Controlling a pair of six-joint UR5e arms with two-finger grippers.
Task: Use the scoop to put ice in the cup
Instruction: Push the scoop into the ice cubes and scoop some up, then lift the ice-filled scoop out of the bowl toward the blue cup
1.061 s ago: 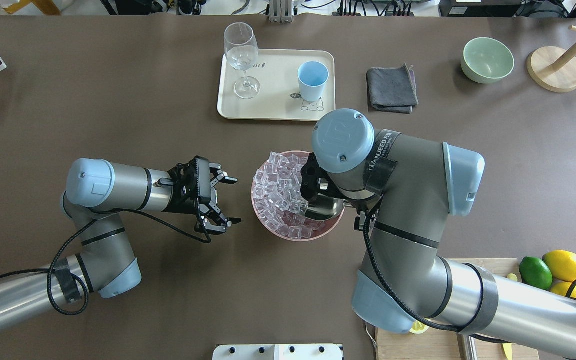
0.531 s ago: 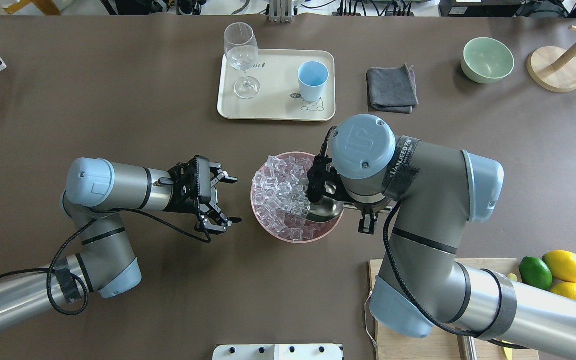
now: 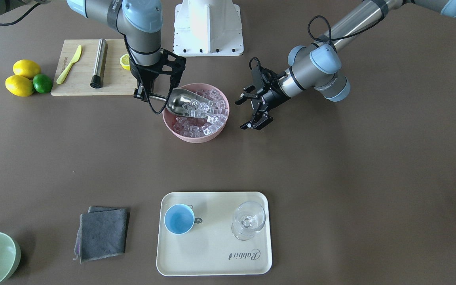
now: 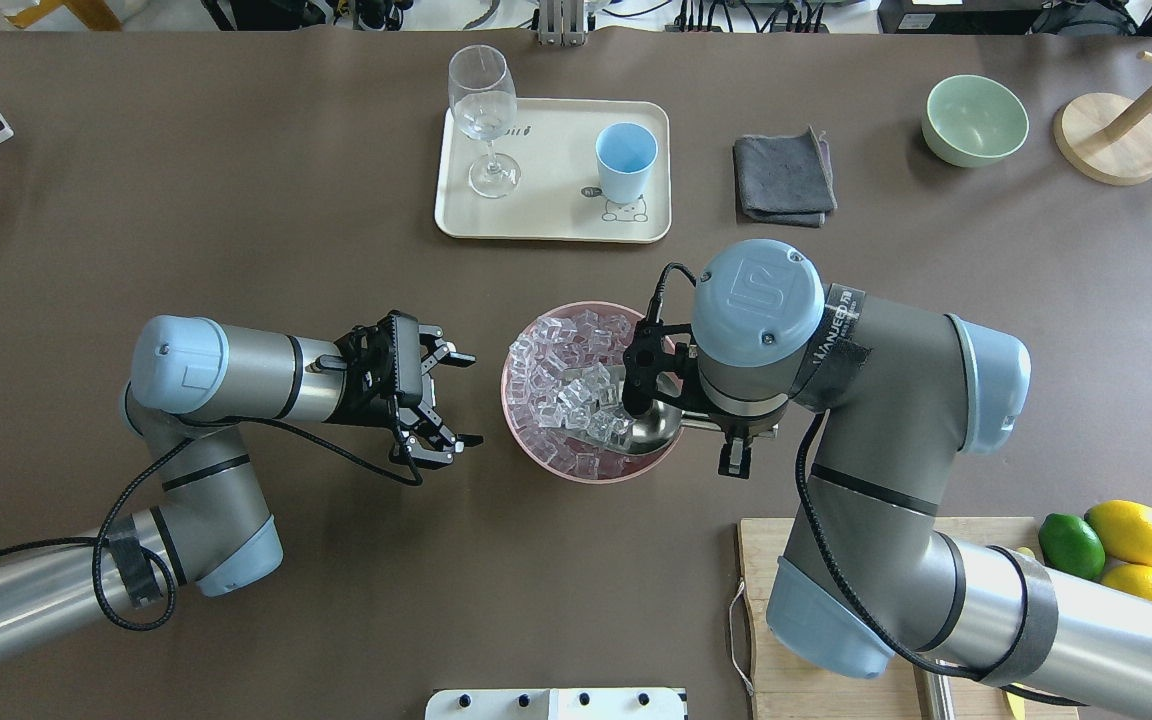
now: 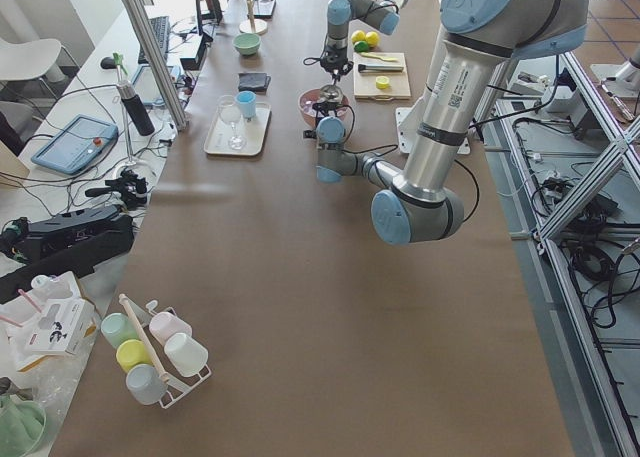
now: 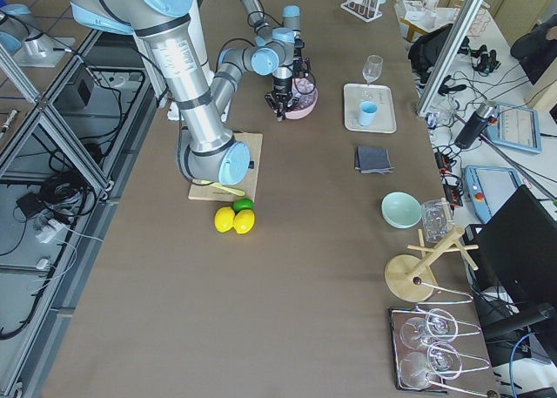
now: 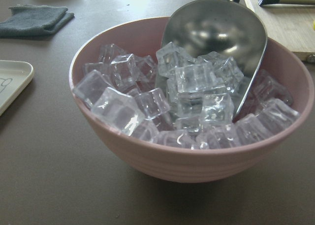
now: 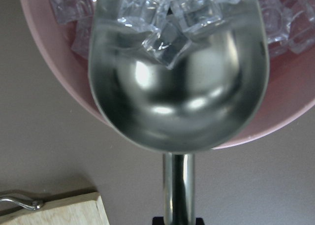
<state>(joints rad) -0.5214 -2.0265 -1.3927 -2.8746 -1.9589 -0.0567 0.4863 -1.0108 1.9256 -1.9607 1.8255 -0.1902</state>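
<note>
Long matte brown table [image 4: 236,200] in a lab bay, with an aluminium frame post [image 5: 157,62] and a tablet [image 5: 80,142] on a side desk. On the far side a cream tray [image 4: 556,215] carries the cup [image 4: 626,160], upright and empty, near a stemmed glass [image 4: 482,110]. A grey cloth [image 4: 784,180], a green bowl [image 4: 976,120] and a wooden stand [image 4: 1111,140] lie further toward the robot's right. A cutting board [image 3: 81,79] sits at the near right, with lemons [image 3: 20,85] and a lime [image 3: 42,83] beside it. Mid-table is a pink bowl [image 3: 196,136] heaped with ice [image 7: 197,87]. The right gripper [image 3: 147,95] is clamped on the scoop [image 3: 178,101] by its rod handle. The trough is tipped into the bowl, with several cubes in its mouth. The left gripper [image 4: 471,399] hovers just beside the bowl, fingers apart, holding nothing.
</note>
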